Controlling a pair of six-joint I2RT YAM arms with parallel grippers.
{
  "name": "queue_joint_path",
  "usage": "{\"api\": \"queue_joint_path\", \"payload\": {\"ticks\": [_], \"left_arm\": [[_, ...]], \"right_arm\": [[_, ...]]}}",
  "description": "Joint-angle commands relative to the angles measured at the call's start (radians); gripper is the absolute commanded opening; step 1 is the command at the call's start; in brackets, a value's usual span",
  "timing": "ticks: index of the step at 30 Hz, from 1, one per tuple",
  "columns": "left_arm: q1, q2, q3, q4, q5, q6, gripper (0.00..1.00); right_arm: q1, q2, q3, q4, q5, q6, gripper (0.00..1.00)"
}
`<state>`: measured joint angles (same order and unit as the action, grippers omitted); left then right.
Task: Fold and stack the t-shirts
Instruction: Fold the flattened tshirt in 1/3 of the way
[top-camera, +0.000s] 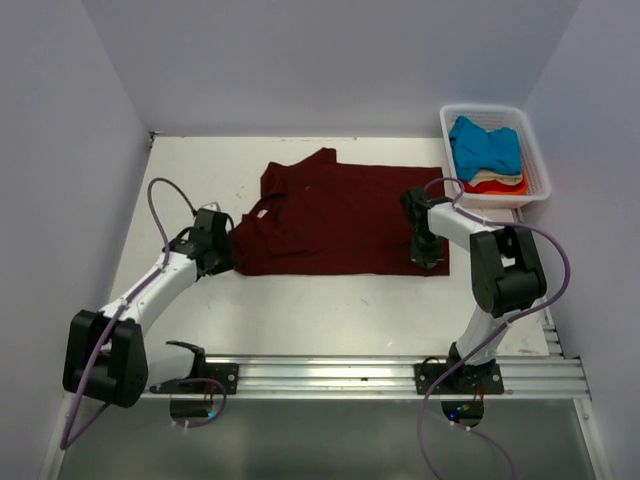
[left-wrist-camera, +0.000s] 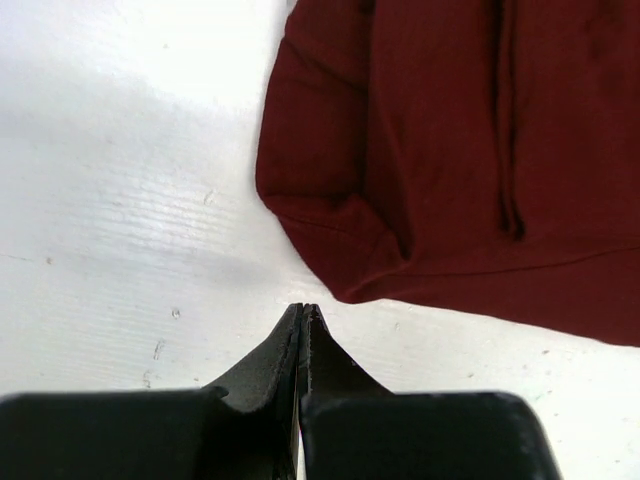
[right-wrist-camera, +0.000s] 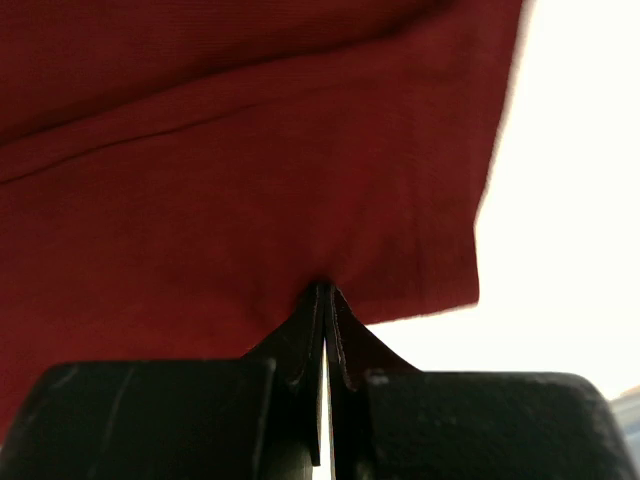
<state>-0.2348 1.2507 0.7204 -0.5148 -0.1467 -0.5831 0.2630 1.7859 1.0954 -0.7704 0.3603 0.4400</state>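
Left end effector beside maroon t-shirt — right end effector touching (both closed).

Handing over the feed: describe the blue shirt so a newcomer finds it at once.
From the white table, go to its far right corner, where a white slatted basket stands. The blue shirt lies crumpled on top of the pile inside it. It is the only blue cloth: the cream shirt and orange-red shirt lie beneath it, the maroon shirt flat on the table.
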Motion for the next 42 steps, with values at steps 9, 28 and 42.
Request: {"api": "queue_joint_path", "payload": {"ticks": [9, 28, 42], "left_arm": [[0.005, 0.091, 0.071, 0.151, -0.131, 0.012, 0.0], [0.014, 0.188, 0.143, 0.217, -0.125, -0.009, 0.0], [0.014, 0.245, 0.134, 0.222, -0.151, -0.009, 0.0]], "right_arm": [[0.162, -0.117, 0.119, 0.036, -0.317, -0.119, 0.0], [0.351, 0.053, 0.187, 0.551, -1.011, 0.081, 0.0], [0.463, 0.372, 0.412, 0.662, -1.02, 0.241, 0.0]]}}
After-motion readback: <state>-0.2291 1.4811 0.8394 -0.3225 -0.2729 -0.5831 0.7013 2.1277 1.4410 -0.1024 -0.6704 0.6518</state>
